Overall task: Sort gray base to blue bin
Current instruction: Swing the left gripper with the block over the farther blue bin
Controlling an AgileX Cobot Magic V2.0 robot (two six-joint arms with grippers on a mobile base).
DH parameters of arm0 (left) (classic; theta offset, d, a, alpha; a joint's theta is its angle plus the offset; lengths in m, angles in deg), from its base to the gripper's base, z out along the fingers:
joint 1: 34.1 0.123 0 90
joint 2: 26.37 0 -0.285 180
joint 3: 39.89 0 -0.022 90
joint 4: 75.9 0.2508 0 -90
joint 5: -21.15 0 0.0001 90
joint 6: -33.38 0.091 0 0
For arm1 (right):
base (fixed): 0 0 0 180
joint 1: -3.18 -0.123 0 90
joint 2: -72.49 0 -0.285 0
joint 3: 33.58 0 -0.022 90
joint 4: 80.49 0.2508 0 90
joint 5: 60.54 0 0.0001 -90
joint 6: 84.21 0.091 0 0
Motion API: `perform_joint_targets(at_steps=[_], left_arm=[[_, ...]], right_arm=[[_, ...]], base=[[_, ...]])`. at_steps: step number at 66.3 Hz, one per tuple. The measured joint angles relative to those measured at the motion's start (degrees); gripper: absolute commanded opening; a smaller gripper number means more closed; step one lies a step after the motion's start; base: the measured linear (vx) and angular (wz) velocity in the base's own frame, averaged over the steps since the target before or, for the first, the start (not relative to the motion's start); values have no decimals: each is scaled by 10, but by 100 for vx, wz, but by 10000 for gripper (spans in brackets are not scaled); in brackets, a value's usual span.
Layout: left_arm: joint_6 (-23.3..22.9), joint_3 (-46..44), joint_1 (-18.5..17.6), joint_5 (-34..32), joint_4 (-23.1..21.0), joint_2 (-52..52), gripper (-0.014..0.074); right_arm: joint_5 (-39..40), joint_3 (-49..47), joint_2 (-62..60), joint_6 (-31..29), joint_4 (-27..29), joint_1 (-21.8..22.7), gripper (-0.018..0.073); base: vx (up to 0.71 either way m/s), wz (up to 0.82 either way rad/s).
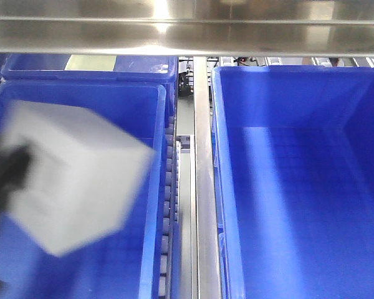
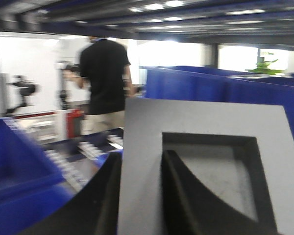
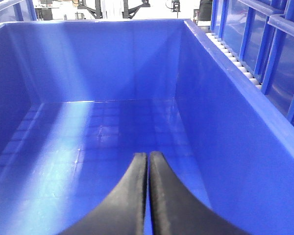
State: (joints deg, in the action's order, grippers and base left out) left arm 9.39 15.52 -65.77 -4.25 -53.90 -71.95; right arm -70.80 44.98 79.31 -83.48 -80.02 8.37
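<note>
Front view bright, lit from overhead: hard glare streaks on the steel rail [image 1: 187, 28] at 12 o'clock, pale sheen down the right blue bin [image 1: 361, 187] floor. Gray base [image 1: 75, 180] at 9 o'clock motion-smeared, washed near white, edges soft. Left wrist view blurred overall; windows at 10 to 2 o'clock blown out, person [image 2: 105, 78] backlit. Right wrist view sharp, soft highlight at 9 o'clock, blown-out strip at 12.

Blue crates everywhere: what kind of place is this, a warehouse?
Probably a factory or warehouse sorting line. Large blue bins sit side by side along a roller conveyor with steel rails. The left wrist view shows a worker standing by machinery in a bright hall.
</note>
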Motion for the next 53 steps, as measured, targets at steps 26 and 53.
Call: perform_joint_targets(at_steps=[26, 53], left_arm=[[-96, -175, -103, -120, 82, -347, -6], [-96, -484, -230, 174, 80, -614, -6]], right_arm=[[1, 0, 0, 0, 0, 0, -5], [1, 0, 0, 0, 0, 0, -5]], base=[[0, 0], [0, 0]])
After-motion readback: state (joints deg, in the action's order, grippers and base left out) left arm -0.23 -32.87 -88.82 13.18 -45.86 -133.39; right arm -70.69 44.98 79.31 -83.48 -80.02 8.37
